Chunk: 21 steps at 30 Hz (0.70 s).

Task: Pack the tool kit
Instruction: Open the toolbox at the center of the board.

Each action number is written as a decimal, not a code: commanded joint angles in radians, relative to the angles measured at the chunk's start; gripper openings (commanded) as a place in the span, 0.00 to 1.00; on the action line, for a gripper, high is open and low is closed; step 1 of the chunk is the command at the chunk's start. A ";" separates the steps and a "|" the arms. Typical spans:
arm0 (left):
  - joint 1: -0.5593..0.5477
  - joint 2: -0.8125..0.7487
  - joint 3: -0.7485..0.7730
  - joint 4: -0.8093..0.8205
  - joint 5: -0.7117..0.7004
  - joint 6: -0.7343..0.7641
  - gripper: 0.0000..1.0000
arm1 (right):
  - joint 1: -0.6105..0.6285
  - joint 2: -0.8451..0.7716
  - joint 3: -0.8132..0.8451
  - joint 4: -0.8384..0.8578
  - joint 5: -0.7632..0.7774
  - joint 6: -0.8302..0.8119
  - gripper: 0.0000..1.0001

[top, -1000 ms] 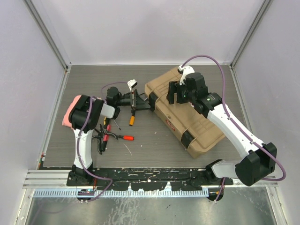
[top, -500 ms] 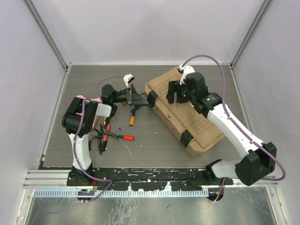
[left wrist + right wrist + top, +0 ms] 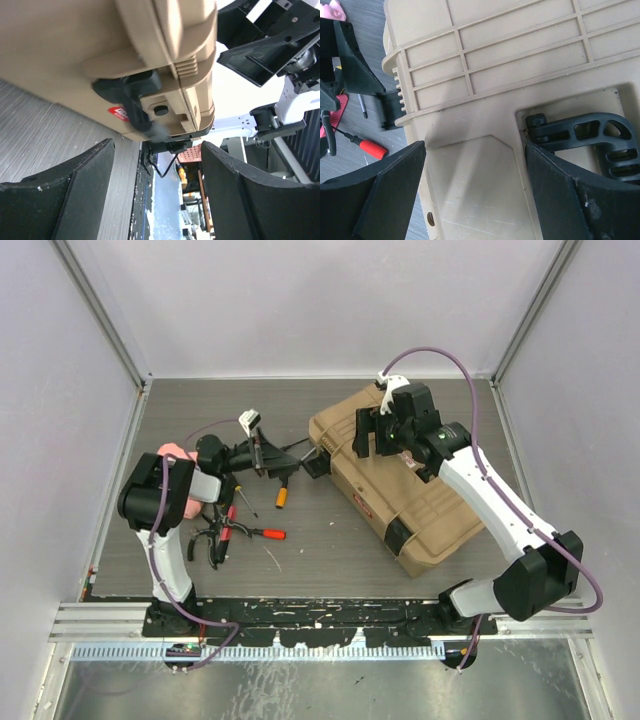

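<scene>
- The tan case (image 3: pixel 430 505) lay shut and diagonal on the table, right of centre.
- The orange-handled screwdriver (image 3: pixel 282 497), red-handled screwdriver (image 3: pixel 268 534) and pliers (image 3: pixel 210 540) lay loose on the table to its left, none yet packed.
- The left gripper (image 3: pixel 287 457) stood with jaws spread and empty, aimed at the corner latch (image 3: pixel 131 95) on the case's front wall.
- That latch stood out from the wall. The wrist view was blurred, so full release could not be confirmed.
- The right gripper (image 3: pixel 378 435) hovered over the lid beside the black carry handle (image 3: pixel 585 132), jaws apart and holding nothing.
- Judged step: unlatching the case before loading.
- The second latch (image 3: pixel 397 533) appeared seated, so it likely needed freeing before any attempt to raise the lid.
- Recommended method: the right gripper should bear down on the lid while the left pulls each latch outward. Otherwise the case would probably slide or pivot.
- Both grippers should approach squarely, as an angled pull risked slipping off the latch edge.
</scene>
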 commanded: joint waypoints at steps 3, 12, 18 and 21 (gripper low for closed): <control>0.014 -0.085 -0.094 0.001 -0.045 0.063 0.72 | 0.015 0.033 0.058 -0.047 -0.107 0.041 0.86; 0.008 -0.507 -0.149 -0.881 -0.180 0.637 0.75 | 0.015 0.001 0.114 -0.056 -0.174 0.026 0.91; -0.020 -0.830 -0.220 -1.117 -0.271 0.751 0.87 | 0.014 -0.023 0.142 -0.023 -0.289 0.014 0.94; -0.045 -0.934 -0.266 -1.123 -0.298 0.720 0.93 | 0.013 -0.042 0.158 -0.039 -0.253 0.004 0.95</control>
